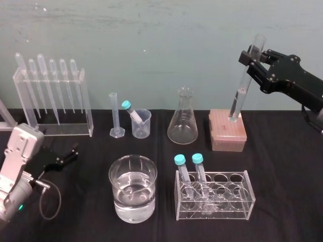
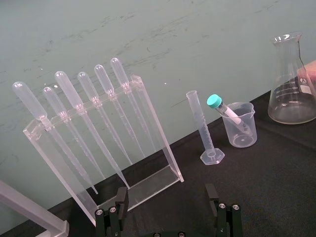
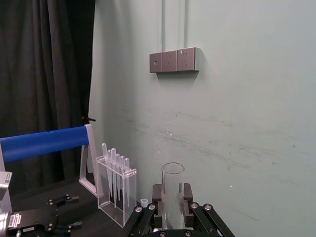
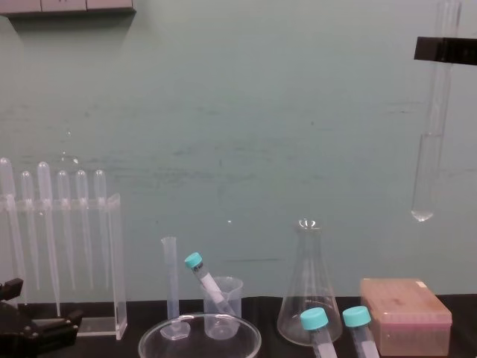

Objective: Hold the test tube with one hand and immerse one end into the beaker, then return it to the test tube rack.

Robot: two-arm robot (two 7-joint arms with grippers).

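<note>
Test tube (image 1: 243,86) hangs well above the pink box (image 1: 227,132) at the right rear of the counter (image 1: 282,201), with the right claw (image 1: 251,58) clenched on its upper part. Its long axis is near upright, rounded end down and mouth tipped slightly right. Keep it steep while carrying it left, clear of the conical flask (image 1: 182,118), to the beaker (image 1: 141,123). The left claw (image 1: 68,155) rests released at the counter's left.
</note>
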